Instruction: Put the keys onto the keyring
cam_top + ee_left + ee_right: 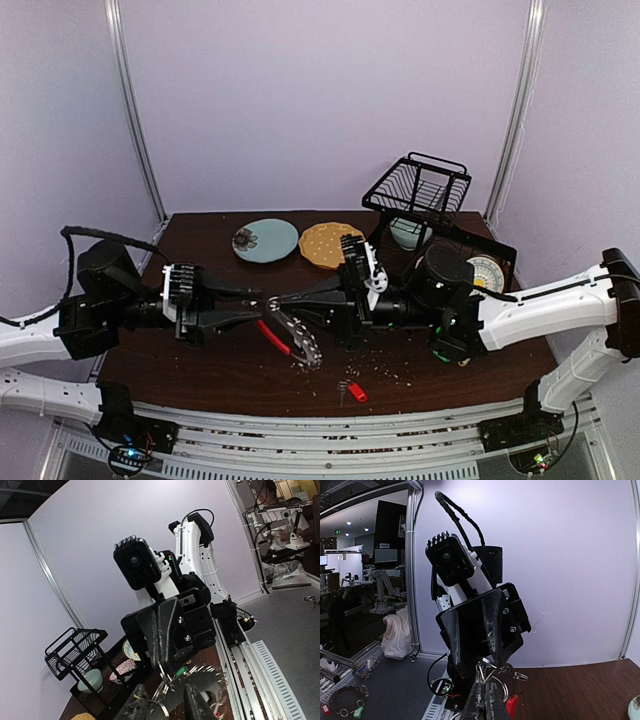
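Observation:
The keyring (302, 347), a silvery beaded loop with a red sleeve (271, 335), hangs above the table where both grippers meet. My left gripper (264, 300) comes in from the left; its fingers stand a little apart with a small silver ring between them (163, 707). My right gripper (282, 298) comes in from the right, fingers pressed together on the silver rings (495, 677), with the red piece (511, 705) hanging beside them. The beaded loop also shows in the left wrist view (207, 672). A loose key with a red tag (352, 391) lies on the table near the front edge.
A teal plate (266, 240) and a yellow plate (328, 244) lie at the back. A black wire rack (418, 188) with a bowl (408, 232) stands at the back right, beside a patterned plate (487, 272). A green-tagged bunch (440, 353) lies under my right arm. Crumbs are scattered on the table.

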